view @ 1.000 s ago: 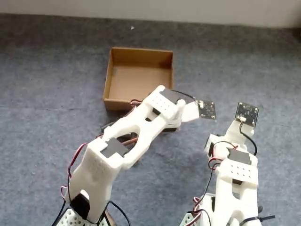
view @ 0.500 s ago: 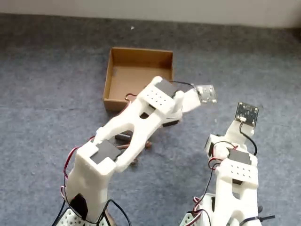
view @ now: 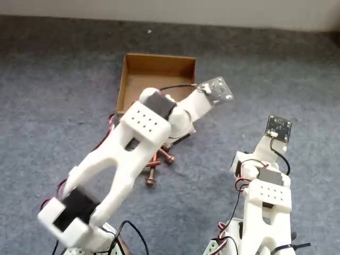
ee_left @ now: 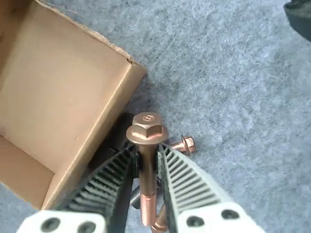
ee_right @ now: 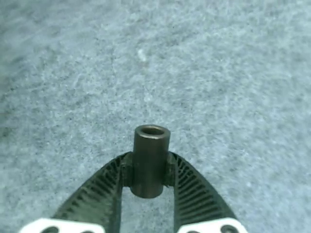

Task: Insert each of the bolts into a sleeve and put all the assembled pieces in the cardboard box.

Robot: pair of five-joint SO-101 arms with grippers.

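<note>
My left gripper [ee_left: 146,149] is shut on a copper bolt [ee_left: 147,132], head away from the wrist, held above the carpet beside the cardboard box's [ee_left: 58,97] front corner. Below it lie another bolt [ee_left: 185,144] and a dark sleeve [ee_left: 115,139] against the box wall. My right gripper [ee_right: 148,164] is shut on a dark sleeve [ee_right: 150,158] that stands upright with its open end up. In the high view the left arm [view: 133,143] stretches up to the box [view: 127,74], and loose bolts [view: 158,161] lie under it. The right arm [view: 268,194] stands at the lower right.
Grey carpet [view: 53,117] covers the whole work surface. The box looks empty inside. A pale wall edge [view: 212,10] runs along the back.
The left arm has lifted and swung back toward the box, uncovering the loose bolts on the carpet. The right arm has not moved.
</note>
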